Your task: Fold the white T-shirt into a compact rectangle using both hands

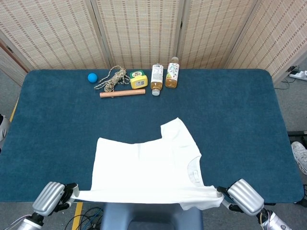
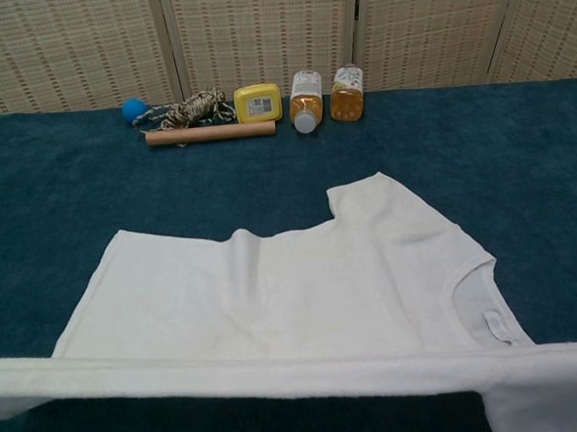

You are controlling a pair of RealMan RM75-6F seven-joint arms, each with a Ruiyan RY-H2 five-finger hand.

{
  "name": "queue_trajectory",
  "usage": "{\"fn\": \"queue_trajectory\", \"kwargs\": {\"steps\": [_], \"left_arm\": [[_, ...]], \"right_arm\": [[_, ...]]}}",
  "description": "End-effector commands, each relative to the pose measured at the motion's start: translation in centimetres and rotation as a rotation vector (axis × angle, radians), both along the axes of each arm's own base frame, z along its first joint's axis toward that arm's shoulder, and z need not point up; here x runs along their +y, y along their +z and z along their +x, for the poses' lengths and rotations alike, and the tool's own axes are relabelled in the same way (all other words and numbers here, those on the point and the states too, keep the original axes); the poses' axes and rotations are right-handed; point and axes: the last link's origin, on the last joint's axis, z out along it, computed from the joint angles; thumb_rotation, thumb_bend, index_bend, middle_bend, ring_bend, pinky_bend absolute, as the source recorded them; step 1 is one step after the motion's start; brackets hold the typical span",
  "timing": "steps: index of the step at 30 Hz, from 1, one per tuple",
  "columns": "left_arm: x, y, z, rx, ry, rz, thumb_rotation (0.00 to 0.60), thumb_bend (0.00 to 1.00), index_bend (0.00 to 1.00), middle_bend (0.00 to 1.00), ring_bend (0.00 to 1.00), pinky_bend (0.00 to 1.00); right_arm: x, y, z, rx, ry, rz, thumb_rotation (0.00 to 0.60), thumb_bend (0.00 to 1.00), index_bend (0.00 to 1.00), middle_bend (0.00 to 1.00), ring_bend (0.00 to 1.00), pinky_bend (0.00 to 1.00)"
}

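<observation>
**Soft shirt held taut by its near edge**

In the head view, the white T-shirt [image 1: 148, 165] is seen lying on the blue surface [image 1: 240, 110], with its near edge lifted and stretched into a straight band along the front of the surface. This edge is held at both ends: the left hand [image 1: 53, 197] grips the left corner and the right hand [image 1: 242, 197] grips the right corner, where some cloth hangs down in a loose bunch. The far sleeve points toward the bottles [image 1: 164, 76] (they are well apart from the shirt).

In the chest view, the hands are not shown, only the T-shirt [image 2: 293, 284] itself. The lifted edge crosses the whole picture as a narrow band, and small wrinkles are seen near the far hem.

The cloth is judged to be light, soft and without any stiffness, so it will sag wherever it is not supported. The corners of the edge are judged to be the right places to hold, and even tension between both hands is needed, otherwise the fold line will be crooked.
</observation>
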Motion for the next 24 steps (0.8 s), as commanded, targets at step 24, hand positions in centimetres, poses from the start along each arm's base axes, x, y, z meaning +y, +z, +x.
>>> {"fn": "queue_trajectory", "kwargs": {"steps": [24], "left_arm": [[14.3,-5.1,2.9,0.108,0.014,-0.094,0.600,0.50,0.62,0.90,0.80,0.93]], "right_arm": [[-7.5,-3.6,2.5,0.042,-0.009,-0.128,0.600,0.62,0.74,0.93,0.95,1.00]]}}
